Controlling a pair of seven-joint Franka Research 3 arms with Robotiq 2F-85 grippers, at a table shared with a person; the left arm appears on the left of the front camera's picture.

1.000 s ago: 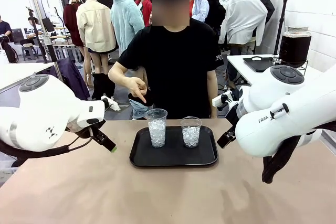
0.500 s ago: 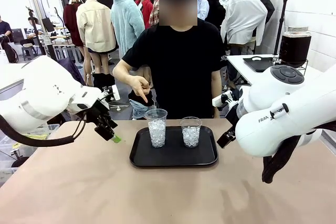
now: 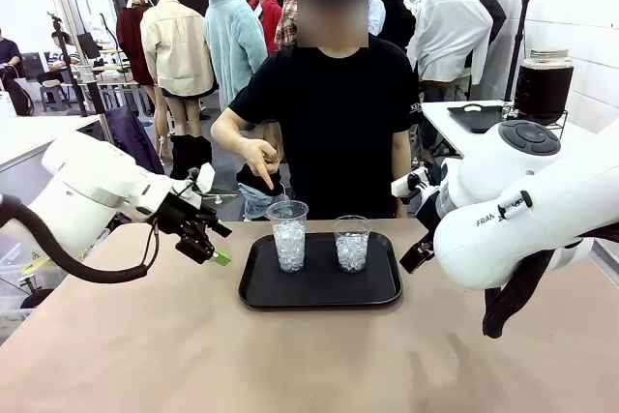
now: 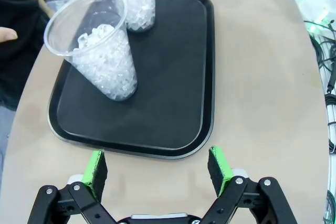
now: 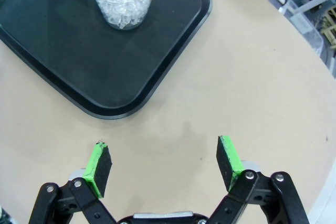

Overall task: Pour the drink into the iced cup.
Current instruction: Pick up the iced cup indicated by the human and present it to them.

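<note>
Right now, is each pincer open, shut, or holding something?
Left pincer: open, holding nothing.
Right pincer: open, holding nothing.

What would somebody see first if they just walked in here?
Two ice-filled clear cups, a taller cup and a shorter cup, stand on a black tray in the middle of the table. A person's hand points down over the taller one, and the open left gripper hovers beside the tray.

left gripper (image 4: 157, 169): jaws spread, empty | right gripper (image 5: 164, 166): jaws spread, empty | both angled downward
</note>
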